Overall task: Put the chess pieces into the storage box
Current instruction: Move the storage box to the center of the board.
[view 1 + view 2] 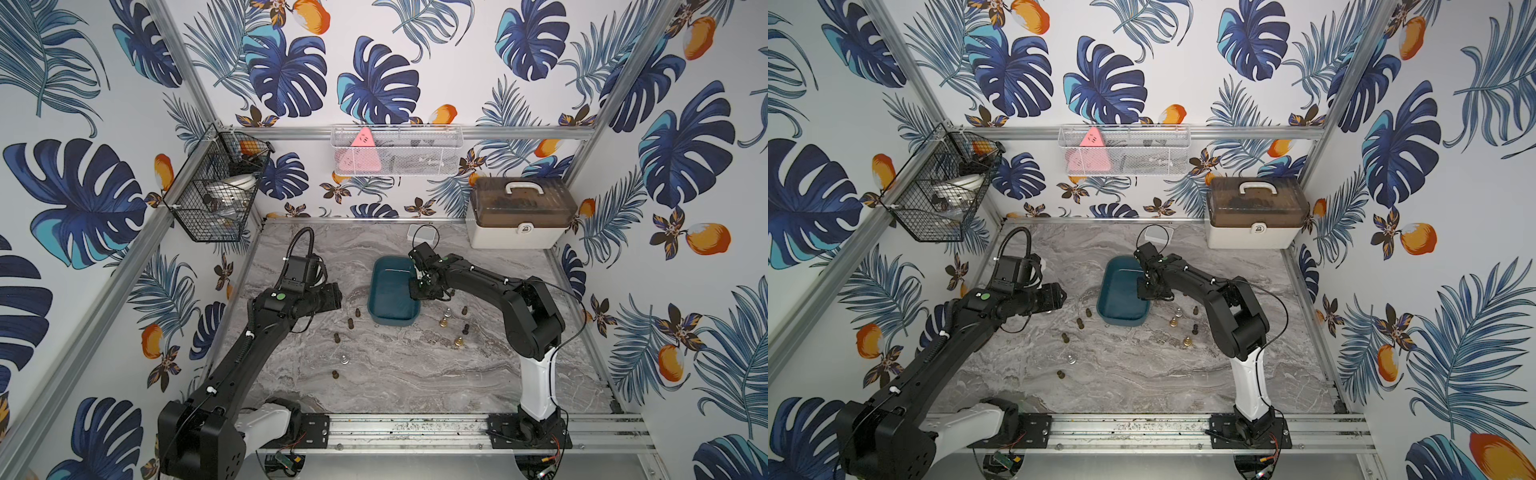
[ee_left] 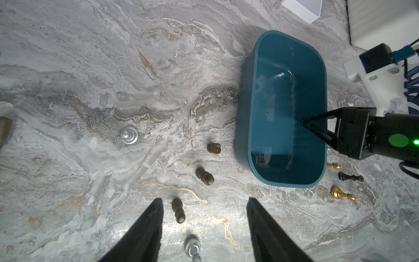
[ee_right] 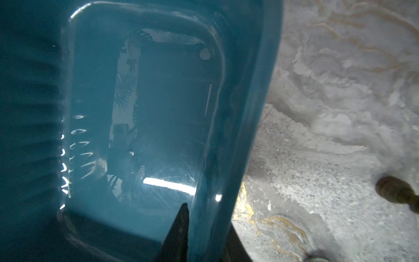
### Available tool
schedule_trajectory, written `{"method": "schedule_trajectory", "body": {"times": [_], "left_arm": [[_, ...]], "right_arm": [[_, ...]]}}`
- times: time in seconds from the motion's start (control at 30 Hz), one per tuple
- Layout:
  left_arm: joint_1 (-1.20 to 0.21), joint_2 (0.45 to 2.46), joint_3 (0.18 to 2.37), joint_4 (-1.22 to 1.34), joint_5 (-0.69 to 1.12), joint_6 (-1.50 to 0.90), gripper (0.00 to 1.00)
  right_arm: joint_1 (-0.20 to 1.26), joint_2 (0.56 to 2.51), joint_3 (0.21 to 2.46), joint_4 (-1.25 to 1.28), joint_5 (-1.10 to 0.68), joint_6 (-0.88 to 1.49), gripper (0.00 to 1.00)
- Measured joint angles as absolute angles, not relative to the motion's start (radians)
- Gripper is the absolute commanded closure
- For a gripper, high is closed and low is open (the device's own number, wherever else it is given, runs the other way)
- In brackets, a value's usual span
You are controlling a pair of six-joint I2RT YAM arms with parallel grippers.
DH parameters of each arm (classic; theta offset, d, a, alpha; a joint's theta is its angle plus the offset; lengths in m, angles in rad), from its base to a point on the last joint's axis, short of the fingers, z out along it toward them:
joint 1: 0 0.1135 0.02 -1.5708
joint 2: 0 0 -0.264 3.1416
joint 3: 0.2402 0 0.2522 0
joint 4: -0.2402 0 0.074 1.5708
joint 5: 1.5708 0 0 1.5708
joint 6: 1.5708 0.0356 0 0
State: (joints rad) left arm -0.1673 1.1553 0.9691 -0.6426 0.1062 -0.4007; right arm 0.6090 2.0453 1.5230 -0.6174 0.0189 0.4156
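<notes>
Now the right fingers [image 3: 179,229] pinch a side wall of the empty teal storage box [image 2: 243,136], apparently steadying it. The left fingers [image 2: 145,231] hang spread above a dark pawn [image 2: 178,209], and the other chess pieces [image 1: 445,320] sit scattered on the table [image 2: 68,68] beside the box.

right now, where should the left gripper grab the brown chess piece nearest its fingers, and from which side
Grip the brown piece by its narrow upper part, coming straight down from above with the left gripper. It stands upright on a round base, so the top is free and the sides are open. Probably steer clear of the silver piece close beside it.
</notes>
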Motion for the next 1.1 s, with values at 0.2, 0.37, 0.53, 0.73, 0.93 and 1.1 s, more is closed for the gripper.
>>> {"method": "schedule_trajectory", "body": {"times": [0.2,0.37,0.53,0.73,0.93,1.1], "left_arm": [[-0.167,1.161,0.967,-0.640,0.100,-0.398,0.37],[-0.165,1.168,0.967,-0.639,0.098,-0.398,0.37],[-0.156,1.167,0.963,-0.637,0.091,-0.398,0.37],[-0.142,1.168,0.959,-0.639,0.081,-0.398,0.37],[-0.129,1.171,0.955,-0.638,0.081,-0.398,0.37],[-0.126,1.181,0.951,-0.638,0.082,-0.398,0.37]], "right_arm": [[0.612,1.988,1.486,-0.635,0.021,0.447,0.96],[0.613,1.924,1.448,-0.632,0.021,0.471,1.00],[0.621,1.829,1.345,-0.632,0.021,0.513,1.00],[0.647,1.773,1.248,-0.630,0.017,0.540,1.00],[0.674,1.746,1.192,-0.619,0.022,0.573,1.00],[0.681,1.749,1.179,-0.610,0.040,0.587,1.00]]}}
